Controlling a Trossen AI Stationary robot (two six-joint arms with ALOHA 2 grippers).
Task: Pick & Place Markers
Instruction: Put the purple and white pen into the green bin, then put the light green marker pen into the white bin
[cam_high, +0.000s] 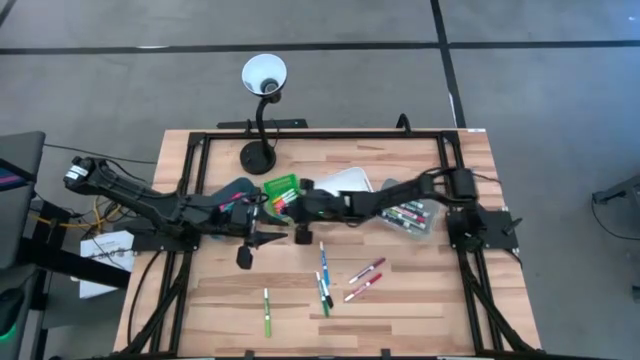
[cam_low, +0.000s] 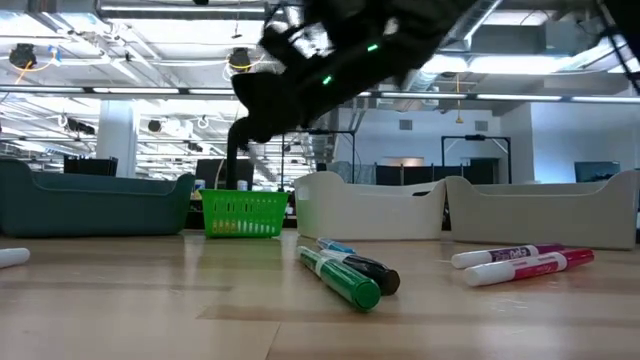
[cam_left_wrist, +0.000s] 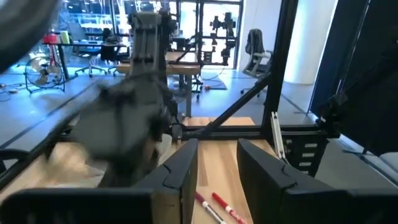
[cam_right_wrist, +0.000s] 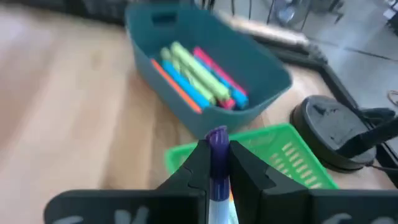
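**Two tools meet over the bins**

Several markers (cam_high: 325, 285) lie loose on the surface (cam_high: 430, 310), well apart from both tools. Left tool (cam_high: 262, 238) hangs beside the teal bin (cam_right_wrist: 211, 68), fingers parted and empty. Teal bin holds green, blue, orange and pink markers (cam_right_wrist: 199, 81). Right tool (cam_right_wrist: 216, 163) is clamped on a purple marker (cam_right_wrist: 217, 140), just above the green basket (cam_right_wrist: 273, 155). Black lamp base (cam_right_wrist: 339, 130) stands beside the basket. No writing is legible.
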